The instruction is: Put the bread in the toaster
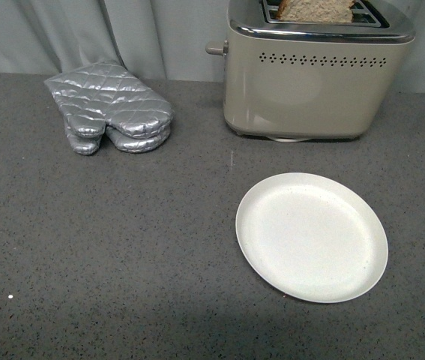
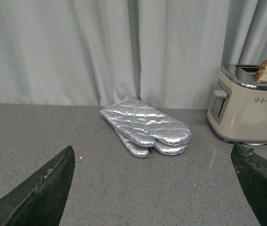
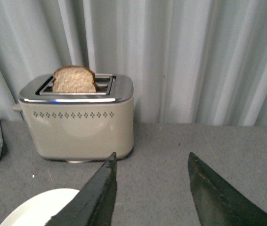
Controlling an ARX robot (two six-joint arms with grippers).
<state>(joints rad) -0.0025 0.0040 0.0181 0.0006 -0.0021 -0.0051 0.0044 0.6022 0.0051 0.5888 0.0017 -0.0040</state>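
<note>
Bread (image 1: 315, 10) already sitting in the toaster (image 1: 313, 79), standing upright in one of the two slots with the top half poking above the chrome. Hard to say from these views which slot, probably the nearer one. Looks like the job's basically done, apart from maybe the side lever (image 1: 215, 49), not pushed down as far as can be judged.

Left hand (image 2: 154, 188) spread wide and empty, hanging low over the worktop (image 1: 122, 247), well apart from everything. Right hand (image 3: 149, 193) also released, nothing in it, pointing toward the toaster from a fair way back.

What could go wrong from here:
- Slice riding high, so could tip or hang up on the slot edge if bumped by a hand moving in again.
- Poking at the lever off-centre could shove the whole toaster along the worktop instead of dropping the slice.
- Swinging the left hand across could drag the oven mitts (image 1: 111, 109) lying beside the toaster.

Containers: white plate (image 1: 312, 237) in front of the toaster, bare. Toaster holding the one slice, other slot apparently empty.
</note>
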